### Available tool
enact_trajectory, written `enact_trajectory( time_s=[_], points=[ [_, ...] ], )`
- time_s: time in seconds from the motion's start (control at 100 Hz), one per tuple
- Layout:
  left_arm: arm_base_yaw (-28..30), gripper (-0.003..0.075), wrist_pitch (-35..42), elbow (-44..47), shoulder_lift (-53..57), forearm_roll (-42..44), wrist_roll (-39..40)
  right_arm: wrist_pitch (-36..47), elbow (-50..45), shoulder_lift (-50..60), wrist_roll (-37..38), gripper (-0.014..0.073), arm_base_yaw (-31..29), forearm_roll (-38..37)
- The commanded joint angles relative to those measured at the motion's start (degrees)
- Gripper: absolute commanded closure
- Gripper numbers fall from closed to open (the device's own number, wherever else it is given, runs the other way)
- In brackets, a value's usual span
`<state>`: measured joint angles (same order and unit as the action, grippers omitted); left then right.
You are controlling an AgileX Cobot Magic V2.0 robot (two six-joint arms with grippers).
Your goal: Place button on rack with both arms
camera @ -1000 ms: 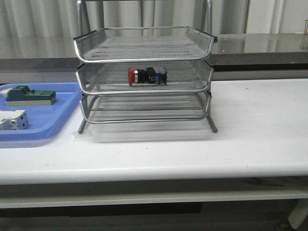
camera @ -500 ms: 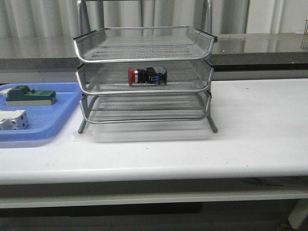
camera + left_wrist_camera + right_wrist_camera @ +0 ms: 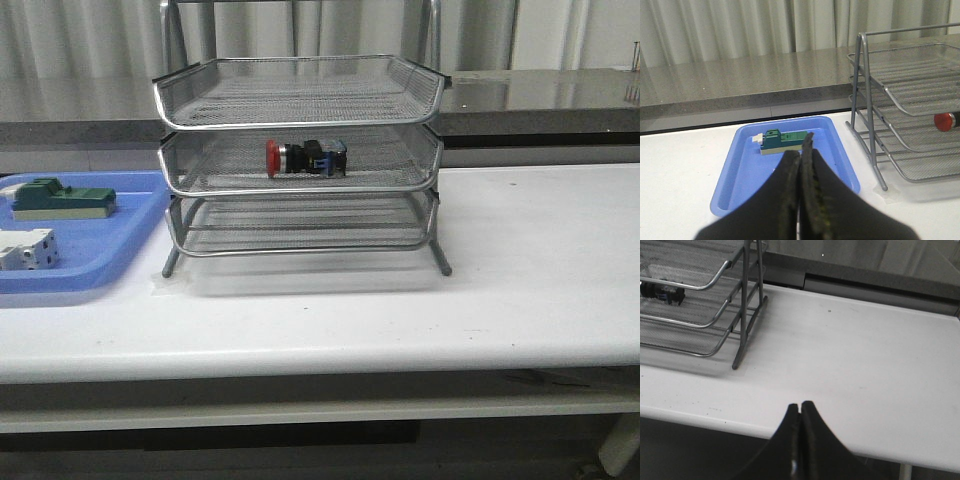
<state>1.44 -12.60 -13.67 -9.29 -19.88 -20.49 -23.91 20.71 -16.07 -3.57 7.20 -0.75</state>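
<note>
- While neither arm shows in the front view, each wrist view shows its own end effector: left end effector (image 3: 801,150) has its fingers pressed together, pinching nothing, hanging over the table's left part, tips lined up with the blue tray.
- Right end effector (image 3: 800,407) also pressed together, nothing between the fingers, hanging at the table's near edge toward the right side, well apart from the rack.
- Table (image 3: 520,290) white, near edge bare in front of the rack.
- Blue tray (image 3: 120,262) sits on the table's left part, just beside the rack's left foot; cannot tell if they touch.
- White block (image 3: 27,249) lies in the tray's nearer part, cut off by the picture edge.
- Green block (image 3: 60,198) lies in the tray's farther part, apart from the white one; also seen past the left fingers (image 3: 782,142).
- Rack (image 3: 300,160) stands mid-table toward the far edge, three mesh tiers, all feet on the table.
- Button (image 3: 305,158) lies on its side in the middle tier, roughly centred, red head toward the table's left edge, dark body toward the right.
- Left wrist view catches only the red head (image 3: 946,121) through the mesh; right wrist view only the dark rear end (image 3: 662,291).
- Top and bottom tiers hold nothing visible.
</note>
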Motion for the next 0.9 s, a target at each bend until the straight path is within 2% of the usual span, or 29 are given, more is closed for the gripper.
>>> enact_trajectory(
  time_s=[0.0, 0.29, 0.42, 0.89],
  points=[
    [0.04, 0.0741, 4.99, -1.54, -0.55, -0.99, 0.47, 8.77, -3.13, 3.53, 0.14, 0.0659, -0.91, -0.89],
    [0.04, 0.0741, 4.99, -1.54, -0.55, -0.99, 0.47, 19.41, -18.14, 17.76, 1.13, 0.0659, -2.84, -0.83],
    [0.04, 0.0741, 4.89, -1.54, -0.55, -0.99, 0.47, 23.47, -22.13, 17.41, 2.69, 0.0659, -2.89, -0.83],
    [0.04, 0.0741, 4.89, -1.54, -0.55, -0.99, 0.47, 22.87, -22.30, 17.41, 3.57, 0.0659, -2.89, -0.94]
  ],
)
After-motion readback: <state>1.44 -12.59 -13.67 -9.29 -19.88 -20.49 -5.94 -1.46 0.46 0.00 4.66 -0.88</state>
